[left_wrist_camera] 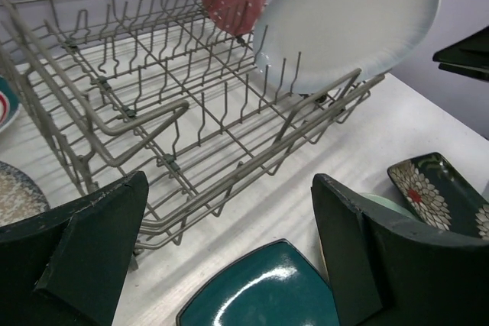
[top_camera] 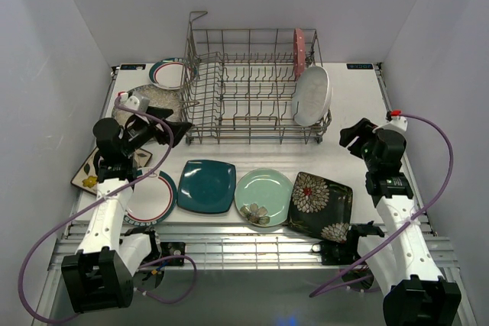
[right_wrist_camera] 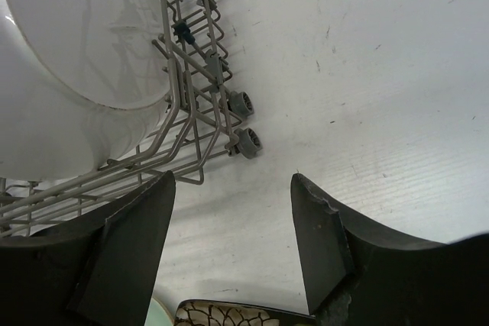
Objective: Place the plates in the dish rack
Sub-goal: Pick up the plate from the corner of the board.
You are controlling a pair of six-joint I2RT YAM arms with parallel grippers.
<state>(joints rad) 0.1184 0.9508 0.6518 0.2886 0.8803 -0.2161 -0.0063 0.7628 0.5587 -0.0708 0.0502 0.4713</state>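
My left arm is covering part of the cream plate (top_camera: 86,175) and the edge of the near rimmed plate (top_camera: 153,198), and my left wrist is hiding some of the speckled plate (top_camera: 150,100). The rack's (top_camera: 200,104) looped corner is cutting across the far rimmed plate (top_camera: 170,72). From above the pink plate (top_camera: 299,51) is showing almost edge-on. In my left wrist view the frame is cutting off its top, and in my right wrist view it is cutting off the left side of the oval plate (top_camera: 313,95). There, too, the floral plate (top_camera: 321,204) is showing only as a sliver at the bottom. A pale patch on the mint plate (top_camera: 263,196) is too small for me to make out.

The rack is holding two plates, both at its right end. The oval plate is standing on edge among the tines and leaning, near the front right corner. The pink plate is standing upright behind it at the far right corner.

The other seven are lying flat on the table (top_camera: 359,101). The near rimmed plate, teal plate (top_camera: 206,185), mint plate and floral plate are sitting close together in a row before the rack. The cream, speckled and far rimmed plates are lying to its left.

I am holding my left pincer (left_wrist_camera: 228,211) wide with nothing between its fingers, by the rack's front left corner. My right pincer (right_wrist_camera: 231,188) is hanging over bare table beside the rack's front right corner, fingers apart and gripping nothing.
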